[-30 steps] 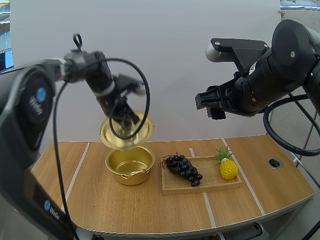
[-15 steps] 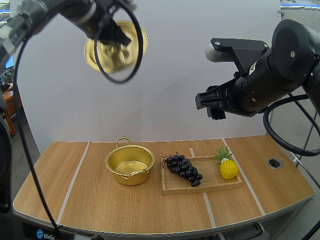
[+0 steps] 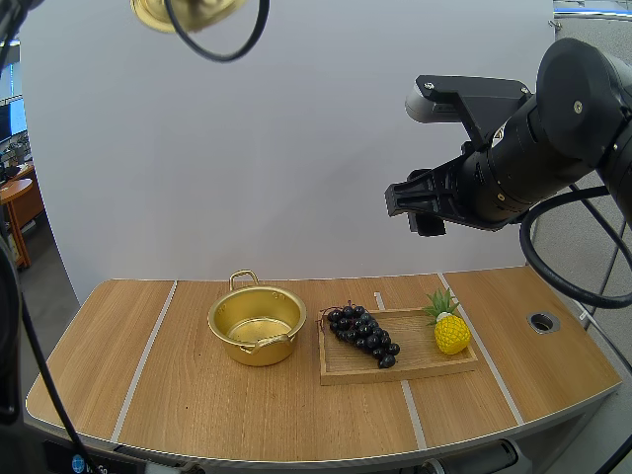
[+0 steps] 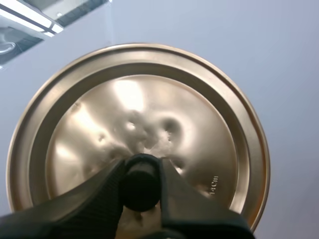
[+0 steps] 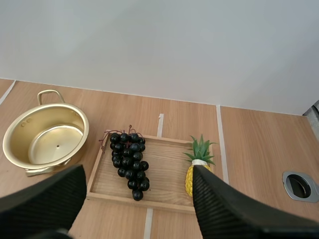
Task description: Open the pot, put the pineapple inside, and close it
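High view: pot (image 3: pixel 242 352) is open and the lid (image 3: pixel 158 14) is already off, held high in the air far above it. Step 1 looks done. Pot is empty, just the bare gold bottom. Pineapple (image 3: pixel 451 332) isn't in yet. It lies on its side on the wooden tray (image 3: pixel 415 367), at the end away from the pot. Grapes (image 3: pixel 363 334) lie at the tray's other end, apart from the pineapple. Right pincer (image 3: pixel 413 205) hangs well above the tray, with the pineapple below it and slightly out to its right. Left to do, as I read it: grab the pineapple, drop it in the pot, put the lid back on.

Left wrist view: left pincer (image 4: pixel 142 163) is clenched on the lid by its black knob (image 4: pixel 141 186), one finger on each side, tips touching it. The lid sits face-on just beyond the fingertips, dented around the knob.

Right wrist view: right pincer is released, fingers wide apart with nothing between them. Far below it, the pineapple sits off one fingertip, the pot off the other, and the grapes lie under the gap between. Pot is empty here too. The tray holds only the grapes and the pineapple. My guess is the right arm must drop and shift toward the pineapple.
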